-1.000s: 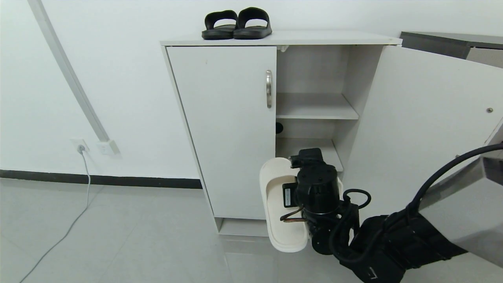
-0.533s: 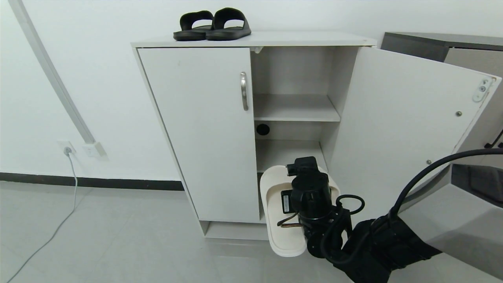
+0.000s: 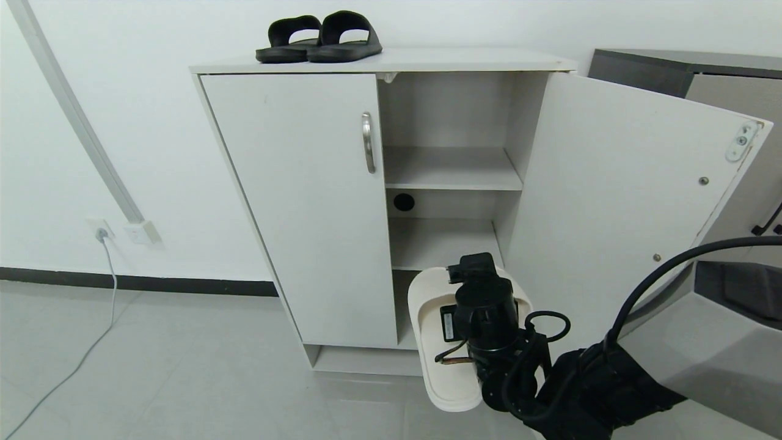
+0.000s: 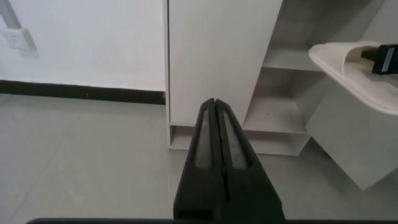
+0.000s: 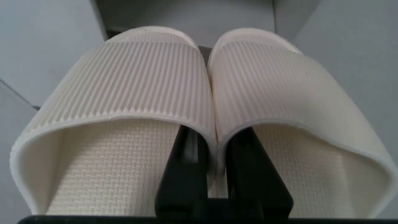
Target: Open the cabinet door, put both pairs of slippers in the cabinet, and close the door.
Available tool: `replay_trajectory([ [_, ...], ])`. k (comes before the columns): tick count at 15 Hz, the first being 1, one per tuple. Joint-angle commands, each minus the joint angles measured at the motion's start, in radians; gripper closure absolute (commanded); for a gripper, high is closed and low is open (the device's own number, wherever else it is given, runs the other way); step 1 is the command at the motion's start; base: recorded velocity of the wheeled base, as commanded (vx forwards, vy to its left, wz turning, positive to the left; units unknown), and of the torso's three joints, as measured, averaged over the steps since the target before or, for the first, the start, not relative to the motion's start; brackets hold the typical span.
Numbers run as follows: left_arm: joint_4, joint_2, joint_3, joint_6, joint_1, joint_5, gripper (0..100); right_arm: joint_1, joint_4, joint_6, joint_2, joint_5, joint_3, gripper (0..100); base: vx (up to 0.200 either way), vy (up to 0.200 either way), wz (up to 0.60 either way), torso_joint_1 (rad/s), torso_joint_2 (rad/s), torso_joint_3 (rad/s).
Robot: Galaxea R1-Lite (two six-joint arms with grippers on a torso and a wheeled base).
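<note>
While the right gripper (image 5: pixel 214 163) clamps the white slippers (image 3: pixel 435 342) by their inner edges, the left gripper (image 4: pixel 215 134) is closed and empty. The pair hangs at 5 o'clock before the open cabinet (image 3: pixel 305 201); black slippers (image 3: pixel 321 38) sit on top at 11 o'clock.

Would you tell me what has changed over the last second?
The head camera shifted, not the cabinet. Against it, the right pincer, shut on the white slippers, came across from the left door to the open compartment. The black slippers stay on top; the right door stays open.
</note>
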Motion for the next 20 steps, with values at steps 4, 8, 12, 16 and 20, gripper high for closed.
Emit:
replay_trajectory([
  [4, 0.0, 0.002, 0.0, -0.001, 0.0, 0.0, 100, -0.031, 0.0, 0.0, -0.002, 0.003, 0.015, 100, 0.0, 0.0, 0.0, 0.0, 0.0, 0.0],
  [8, 0.0, 0.002, 0.0, -0.001, 0.0, 0.0, 100, -0.063, 0.0, 0.0, 0.0, 0.009, 0.026, 100, 0.0, 0.0, 0.0, 0.0, 0.0, 0.0],
  [12, 0.0, 0.002, 0.0, -0.002, 0.0, 0.0, 100, -0.071, 0.0, -0.003, 0.0, 0.011, 0.029, 100, 0.0, 0.0, 0.0, 0.0, 0.0, 0.0],
  [16, 0.0, 0.002, 0.0, -0.002, 0.0, 0.002, 100, -0.078, 0.0, -0.004, 0.0, 0.011, 0.04, 100, 0.0, 0.0, 0.0, 0.0, 0.0, 0.0],
  [20, 0.0, 0.002, 0.0, -0.004, 0.0, 0.002, 100, -0.094, 0.0, -0.006, 0.0, 0.011, 0.041, 100, 0.0, 0.0, 0.0, 0.0, 0.0, 0.0],
])
